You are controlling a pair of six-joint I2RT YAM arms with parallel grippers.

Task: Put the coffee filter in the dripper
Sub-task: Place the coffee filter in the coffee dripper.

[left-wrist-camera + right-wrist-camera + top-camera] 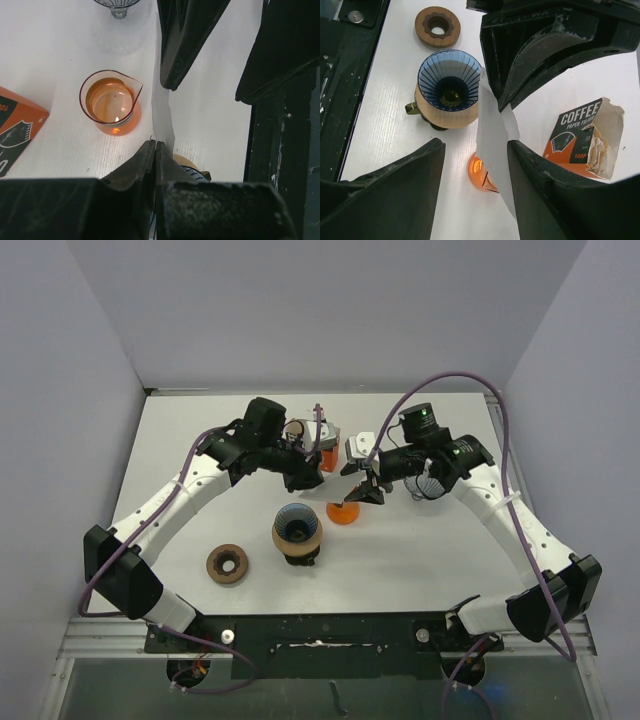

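Note:
A white paper coffee filter hangs in the air between the two grippers, above the orange beaker. My left gripper is shut on its edge; the left wrist view shows the jaws pressed together on the filter. My right gripper is open, with the filter hanging between its fingers, close to the right finger. The dripper, blue and ribbed with a wooden collar, stands empty just in front and left of the filter; it also shows in the right wrist view.
An orange box of coffee filters stands behind the grippers, torn open. A wooden ring lies left of the dripper. A clear glass vessel stands near the right arm. White walls surround the table.

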